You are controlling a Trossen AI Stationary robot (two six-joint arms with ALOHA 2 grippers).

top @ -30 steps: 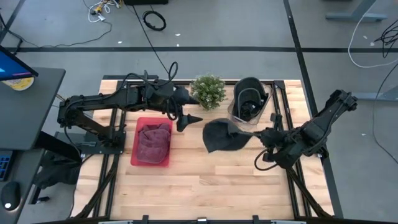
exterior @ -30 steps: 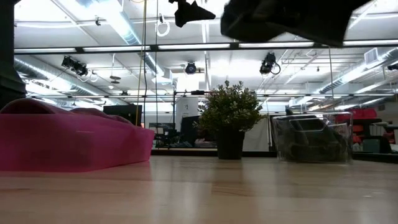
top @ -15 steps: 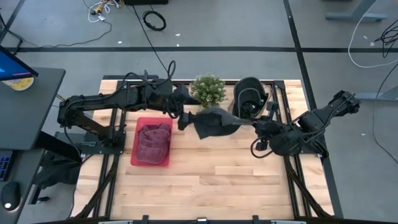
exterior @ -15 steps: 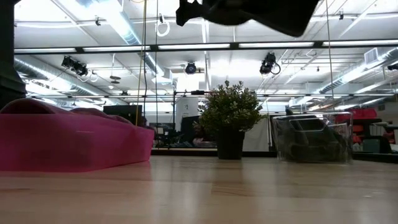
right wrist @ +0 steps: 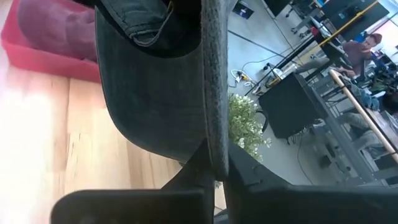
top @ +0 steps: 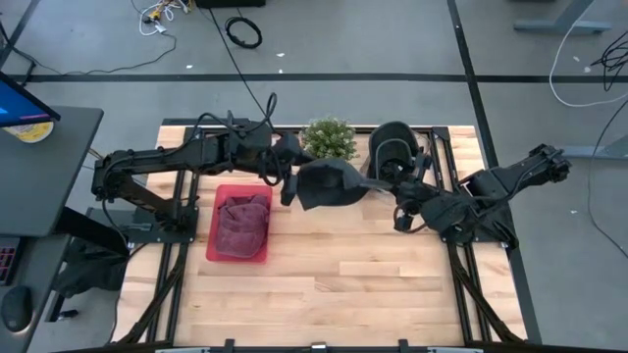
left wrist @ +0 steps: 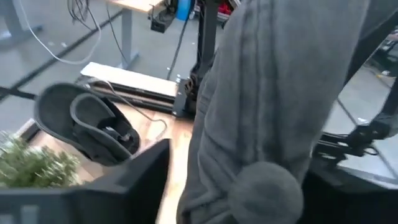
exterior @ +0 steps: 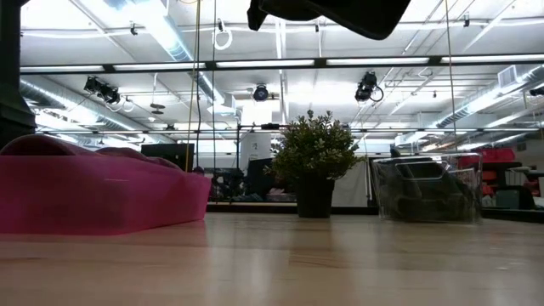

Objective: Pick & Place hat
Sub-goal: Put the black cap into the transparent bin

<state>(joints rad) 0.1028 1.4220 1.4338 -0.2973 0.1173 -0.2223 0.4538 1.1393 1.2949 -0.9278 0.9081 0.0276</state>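
The dark grey hat (top: 329, 183) hangs in the air above the table (top: 324, 284), between the two arms, near the potted plant (top: 329, 143). The right gripper (top: 385, 190) is pressed together, pinching the hat's brim edge. The left gripper (top: 291, 180) sits at the hat's other side, fingers spread around the fabric with the pompom (left wrist: 266, 191) between them; a firm grip cannot be told. A red bin (top: 238, 224) holding a maroon hat (top: 241, 222) sits just beside the left arm. A clear bin (exterior: 427, 188) holds another dark hat.

Overhead, table-level, two wrist views
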